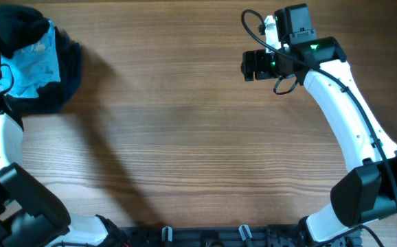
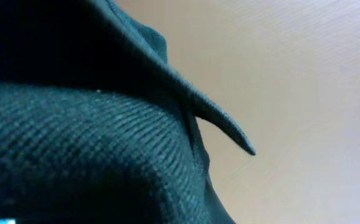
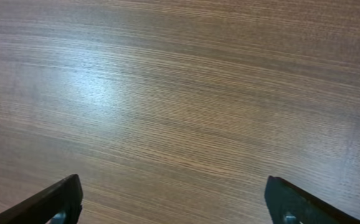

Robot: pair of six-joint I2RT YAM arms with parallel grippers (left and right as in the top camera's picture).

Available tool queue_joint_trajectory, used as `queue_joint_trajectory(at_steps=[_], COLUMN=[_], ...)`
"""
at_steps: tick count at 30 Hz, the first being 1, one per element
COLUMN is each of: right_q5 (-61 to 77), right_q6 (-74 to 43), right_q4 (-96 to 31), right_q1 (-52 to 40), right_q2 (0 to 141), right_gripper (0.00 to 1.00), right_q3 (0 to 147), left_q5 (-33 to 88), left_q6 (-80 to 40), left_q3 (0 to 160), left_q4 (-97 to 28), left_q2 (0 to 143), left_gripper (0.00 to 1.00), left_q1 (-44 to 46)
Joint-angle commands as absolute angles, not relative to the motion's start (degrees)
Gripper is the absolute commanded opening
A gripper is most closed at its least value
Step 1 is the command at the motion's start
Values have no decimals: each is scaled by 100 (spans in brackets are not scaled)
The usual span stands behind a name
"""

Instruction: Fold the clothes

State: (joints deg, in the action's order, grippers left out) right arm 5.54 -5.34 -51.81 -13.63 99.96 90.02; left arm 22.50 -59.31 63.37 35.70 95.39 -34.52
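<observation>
The black T-shirt (image 1: pixel 66 72) is bunched in a heap at the table's far left corner. In the left wrist view its dark ribbed fabric (image 2: pixel 74 143) fills most of the frame, with a pointed fold sticking out to the right. My left arm reaches up into this heap, and the cloth hides its fingers in the left wrist view. My right gripper (image 1: pixel 248 66) is open and empty above bare table at the far right, well away from the shirt. Its two fingertips (image 3: pixel 174 202) show at the bottom corners of the right wrist view.
A light-blue garment (image 1: pixel 32 58) lies between the folds of the black heap. The wooden table (image 1: pixel 198 151) runs from the heap to the right arm. A dark rail (image 1: pixel 205 237) runs along the front edge.
</observation>
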Motion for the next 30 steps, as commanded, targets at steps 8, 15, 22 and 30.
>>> queue_joint_trajectory(at_steps=[8,15,22,30], right_q5=[642,740,751,751], right_q6=[-593,-598,-598,-593], right_q4=[-5260,-5234,-5162,-5081], right_q1=[-1380,-1380,-1380,-1380], right_q2=[10020,10020,10020,10020], right_gripper=[97,98,98,98], right_q3=[8952,8952,8949,8952], left_q5=[1699,1855,2762,3332], left_q6=[-6198,-6200,-6195,-6027], left_q3=[6613,6611,6611,6611], left_q4=[4418,4045,3417,2029], left_q2=[10556,10903,10895,10287], left_gripper=[4,4,37,47], left_q1=[-3465,-3468,-3667,-4235])
